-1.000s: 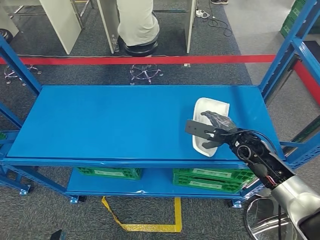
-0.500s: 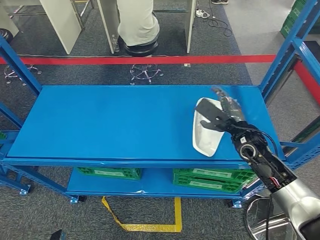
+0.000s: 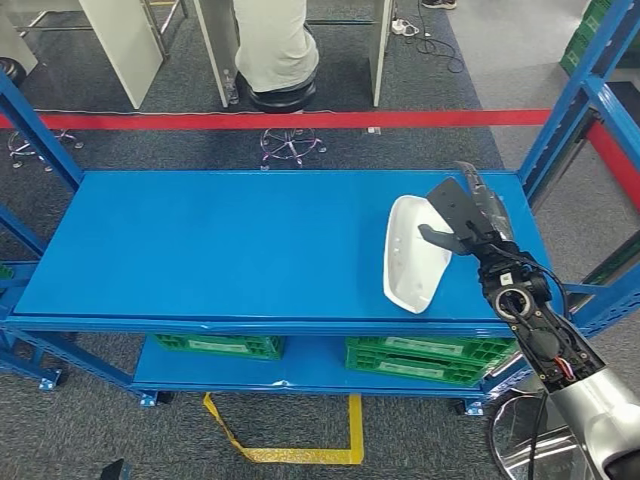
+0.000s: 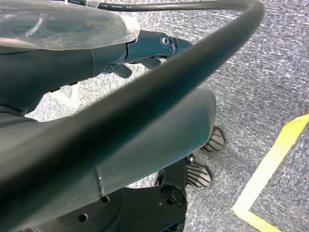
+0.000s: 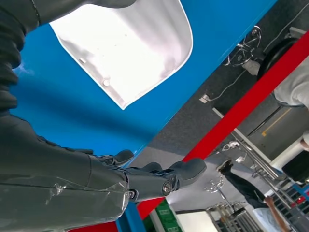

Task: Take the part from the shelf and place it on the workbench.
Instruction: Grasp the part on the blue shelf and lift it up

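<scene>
The part [image 3: 411,260] is a white, shallow moulded shell lying on the right end of the blue shelf top [image 3: 226,240]. My right hand [image 3: 468,212] hovers at the part's far right corner with its fingers spread and nothing in them; its thumb reaches over the shell's edge. In the right wrist view the part [image 5: 127,48] lies flat on the blue surface [image 5: 54,116], and the dark fingers [image 5: 156,176] stand apart from it. My left hand [image 4: 146,48] hangs over the grey carpet, fingers stretched out and holding nothing.
Green crates [image 3: 219,345] [image 3: 423,358] sit on the lower shelf. Blue uprights [image 3: 573,110] rise close to the right of my hand. A person sits on a stool [image 3: 275,50] beyond a red floor line [image 3: 226,121]. Yellow tape [image 3: 302,455] marks the carpet below.
My right hand has swung from over the part's middle up and to the right, to its far right corner, turning as it went. The part lies where it was.
</scene>
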`<action>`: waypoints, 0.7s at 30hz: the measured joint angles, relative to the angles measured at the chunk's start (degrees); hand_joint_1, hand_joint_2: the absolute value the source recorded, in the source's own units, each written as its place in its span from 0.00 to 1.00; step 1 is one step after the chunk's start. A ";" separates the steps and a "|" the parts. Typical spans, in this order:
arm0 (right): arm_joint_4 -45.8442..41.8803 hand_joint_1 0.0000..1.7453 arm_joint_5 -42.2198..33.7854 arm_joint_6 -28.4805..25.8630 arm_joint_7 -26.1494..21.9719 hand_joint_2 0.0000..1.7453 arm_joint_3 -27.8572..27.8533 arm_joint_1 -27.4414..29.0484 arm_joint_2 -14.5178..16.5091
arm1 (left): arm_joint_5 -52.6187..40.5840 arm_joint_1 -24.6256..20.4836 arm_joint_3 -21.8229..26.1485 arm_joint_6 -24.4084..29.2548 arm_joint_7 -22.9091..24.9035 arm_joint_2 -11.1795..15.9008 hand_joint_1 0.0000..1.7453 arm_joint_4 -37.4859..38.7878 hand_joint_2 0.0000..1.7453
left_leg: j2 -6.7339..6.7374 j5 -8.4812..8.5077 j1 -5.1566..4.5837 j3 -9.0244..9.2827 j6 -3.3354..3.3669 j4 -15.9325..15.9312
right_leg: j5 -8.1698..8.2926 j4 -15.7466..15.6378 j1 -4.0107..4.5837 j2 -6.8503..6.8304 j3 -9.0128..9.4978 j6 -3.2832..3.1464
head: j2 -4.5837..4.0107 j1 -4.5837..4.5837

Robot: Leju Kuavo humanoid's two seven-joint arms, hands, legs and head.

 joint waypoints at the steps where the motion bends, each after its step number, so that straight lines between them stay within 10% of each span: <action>1: -0.03 0.00 0.00 0.03 0.02 1.00 -0.20 0.03 0.00 | 0.01 0.00 -0.01 0.00 0.00 0.00 0.00 0.00 0.00 | 0.00 0.00 0.00 0.00 0.00 0.00 | 0.00 0.00 0.00 0.00 0.00 0.00 | 0.00 0.01; 21: -0.78 0.00 -9.83 12.07 3.32 1.00 2.22 -0.36 0.43 | 0.63 -0.06 -0.03 0.17 0.00 0.00 0.00 0.00 0.00 | -0.03 0.00 0.00 -0.04 0.00 -0.01 | 0.00 0.01 0.00 -0.01 0.02 0.00 | 0.00 -0.01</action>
